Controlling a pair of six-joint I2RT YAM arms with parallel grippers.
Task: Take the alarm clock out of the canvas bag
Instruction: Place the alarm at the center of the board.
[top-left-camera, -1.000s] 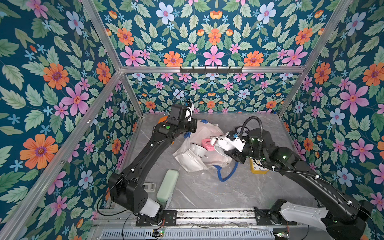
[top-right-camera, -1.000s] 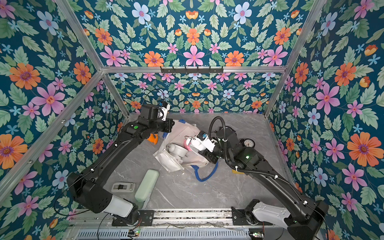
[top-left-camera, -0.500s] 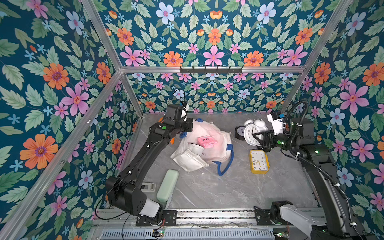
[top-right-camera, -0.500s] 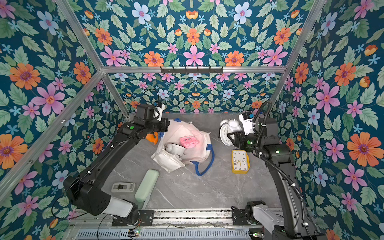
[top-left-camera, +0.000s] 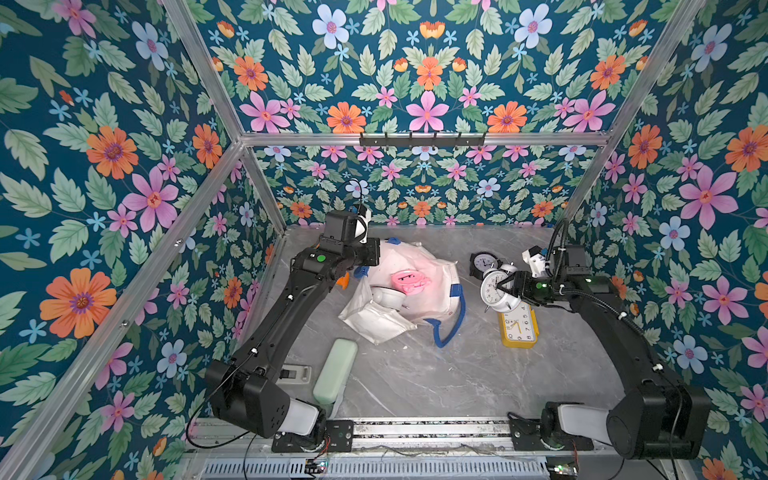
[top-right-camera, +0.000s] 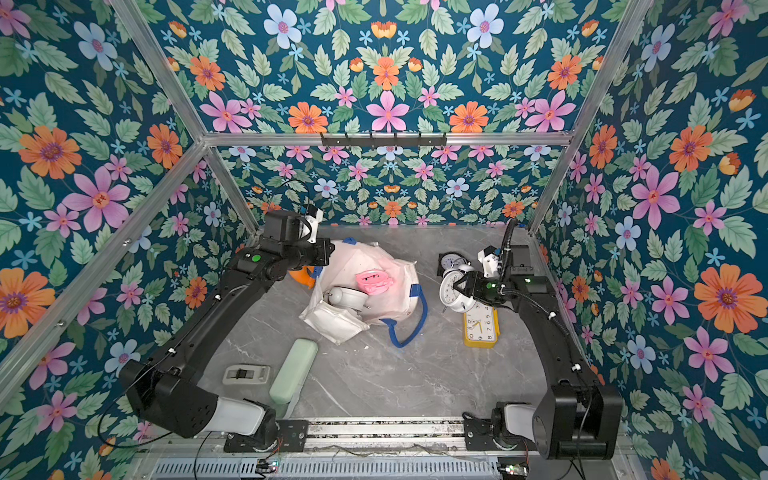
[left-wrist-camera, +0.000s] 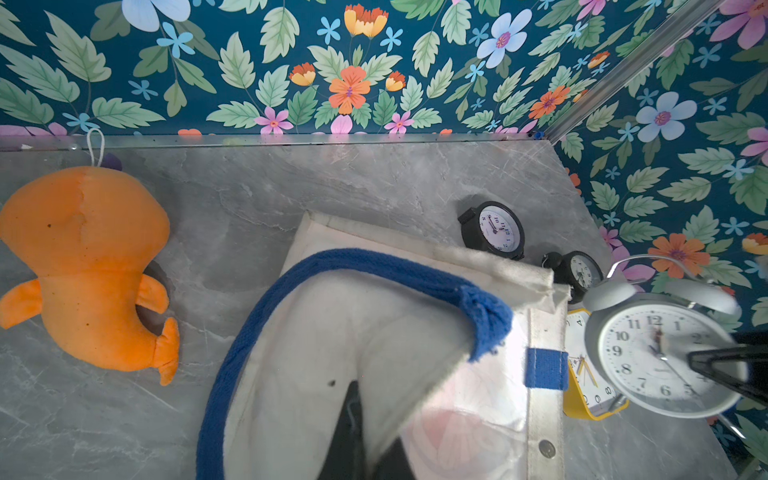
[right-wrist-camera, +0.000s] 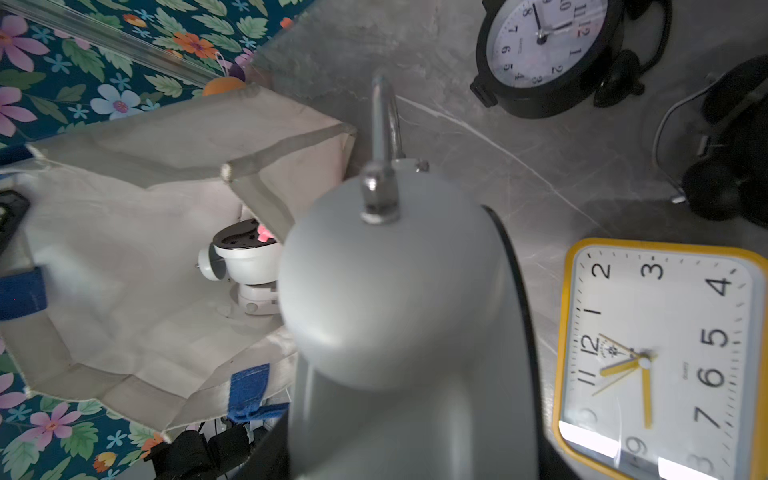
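The off-white canvas bag (top-left-camera: 419, 262) with blue handles lies open mid-table in both top views (top-right-camera: 374, 257). My left gripper (left-wrist-camera: 365, 419) is shut on a fold of the bag's rim at its far left side. To the right of the bag, my right gripper (top-left-camera: 505, 286) is shut on a pale grey twin-bell alarm clock (top-left-camera: 492, 291), held outside the bag well above the table. That alarm clock (right-wrist-camera: 395, 291) fills the right wrist view. A pink clock (top-left-camera: 409, 281) and a white clock (top-left-camera: 388, 297) lie inside the bag.
A yellow square clock (top-left-camera: 518, 328) lies under the held clock. A black round clock (top-left-camera: 484, 262) and a smaller black one (left-wrist-camera: 579, 270) stand behind. An orange plush toy (left-wrist-camera: 87, 266) lies left of the bag. A green case (top-left-camera: 336, 370) and a white switch (top-left-camera: 293, 374) lie near the front.
My right gripper has carried the alarm clock from the bag's mouth out to the right, then down toward the yellow clock. The left gripper has kept its hold on the bag.
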